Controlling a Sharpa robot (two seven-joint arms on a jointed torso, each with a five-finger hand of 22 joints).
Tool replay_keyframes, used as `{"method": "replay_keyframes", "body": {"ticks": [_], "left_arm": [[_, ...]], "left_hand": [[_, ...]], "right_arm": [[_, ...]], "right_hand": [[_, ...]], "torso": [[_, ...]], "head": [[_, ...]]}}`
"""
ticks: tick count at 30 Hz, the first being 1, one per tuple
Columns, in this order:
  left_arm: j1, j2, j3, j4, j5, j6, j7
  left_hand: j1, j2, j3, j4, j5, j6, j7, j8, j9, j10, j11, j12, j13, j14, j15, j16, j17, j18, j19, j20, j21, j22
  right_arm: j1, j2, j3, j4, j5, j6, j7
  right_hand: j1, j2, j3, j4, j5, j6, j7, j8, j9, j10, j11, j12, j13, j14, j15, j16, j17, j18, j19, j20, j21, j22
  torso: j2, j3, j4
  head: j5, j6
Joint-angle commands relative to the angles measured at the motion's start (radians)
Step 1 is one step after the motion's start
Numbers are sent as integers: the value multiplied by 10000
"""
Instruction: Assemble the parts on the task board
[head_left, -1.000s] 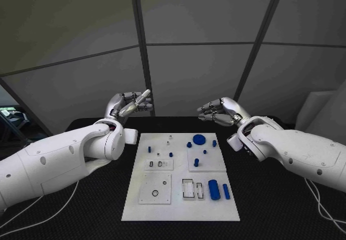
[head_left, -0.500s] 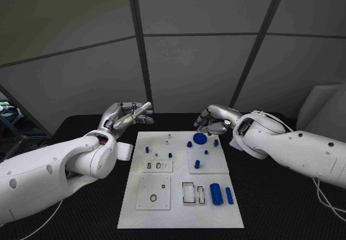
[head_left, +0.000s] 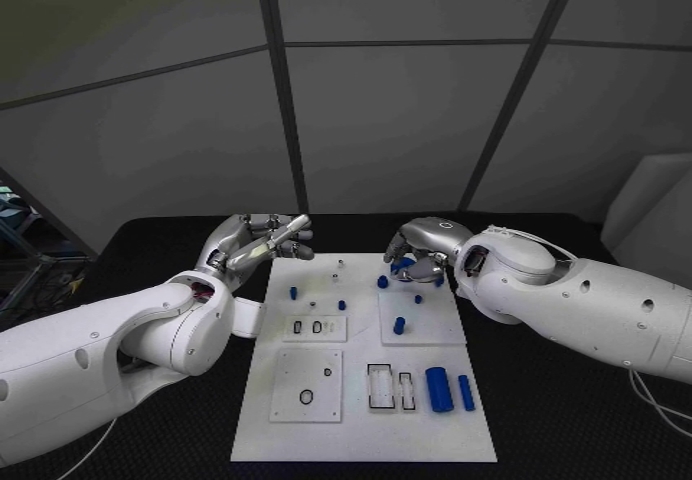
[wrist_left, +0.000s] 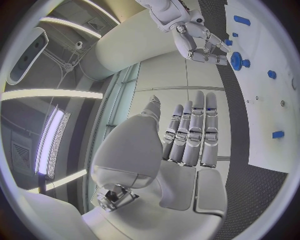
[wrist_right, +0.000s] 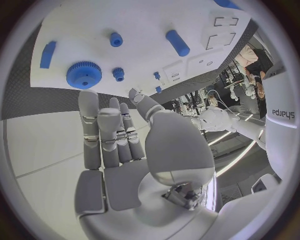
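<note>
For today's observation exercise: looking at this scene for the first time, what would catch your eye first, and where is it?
The white task board lies in the middle of the black table, dotted with small blue parts. The right hand hovers over the big blue gear at the board's far end. The left hand is raised, empty, off the far left corner.

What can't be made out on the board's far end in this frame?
- Blue gear, head view: partly covered by the right hand; whether the fingers touch it cannot be told.
- Small pegs and holes near the task board far edge, head view: too small to tell apart.
- Long blue peg, left wrist view: near the circle's rim and bent by the lens.
- Left hand palm side, head view: turned away.
</note>
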Motion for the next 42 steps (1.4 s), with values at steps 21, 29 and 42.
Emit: {"method": "replay_keyframes", "body": {"ticks": [21,29,42], "left_arm": [[15,1,19,173,-132,345,6],[16,-15,20,160,-132,421,-3],[18,-22,25,129,-132,501,-11]], "left_hand": [[-86,-51,-138,12,-13,-4,75,-137,-45,17,55,-138,-29,-5,41,16,103,-131,33,12,59,14],[-278,-52,-234,99,-15,12,85,-200,-63,25,69,-201,-28,-47,58,8,192,-133,-1,28,65,12],[-437,-25,-292,177,-13,23,98,-253,-75,33,79,-249,-25,-80,66,1,267,-132,-25,38,72,12]], "right_arm": [[50,526,3,-535,-713,799,-310],[52,744,-2,-759,-730,909,-295],[51,994,-53,-1029,-748,1179,-230]], "right_hand": [[152,-175,90,373,-77,-231,-43,-34,14,-325,20,4,25,292,46,1177,1247,-233,190,66,908,1080],[203,-55,204,482,-53,-214,-28,-25,19,-258,6,46,42,275,39,1357,1419,-247,202,72,1049,1239],[282,16,445,623,-48,-26,-26,23,41,56,-47,130,78,292,0,1765,1869,-308,338,50,1415,1703]], "torso": [[223,-13,36],[234,-8,26],[252,-11,21]], "head": [[32,-18],[114,-64],[85,-112]]}}
